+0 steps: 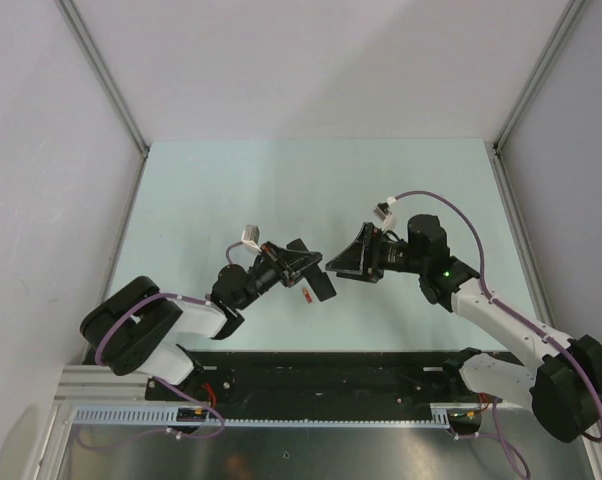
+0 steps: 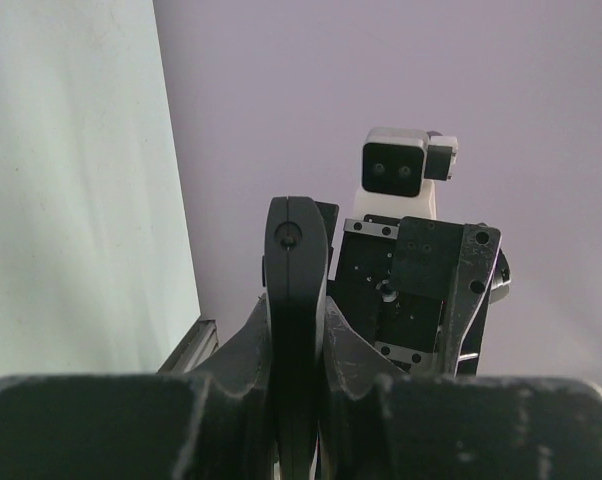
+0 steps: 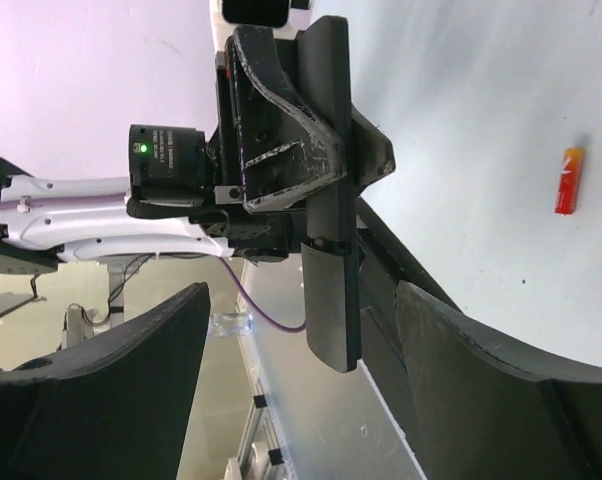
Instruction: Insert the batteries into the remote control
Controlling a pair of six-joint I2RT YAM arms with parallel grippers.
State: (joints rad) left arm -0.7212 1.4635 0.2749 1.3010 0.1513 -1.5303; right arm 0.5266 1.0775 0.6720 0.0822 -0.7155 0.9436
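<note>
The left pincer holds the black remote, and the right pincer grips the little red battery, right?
Not quite. The left pincer holds the remote, but the red battery lies on the table; the right pincer is open and empty. The right wrist view shows it.

Pale mint table (image 1: 231, 190), one red-orange battery (image 3: 570, 181) lying flat on it

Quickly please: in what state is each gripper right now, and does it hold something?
Left gripper: closed, holding the remote control.
Right gripper: open, holding nothing.
</note>
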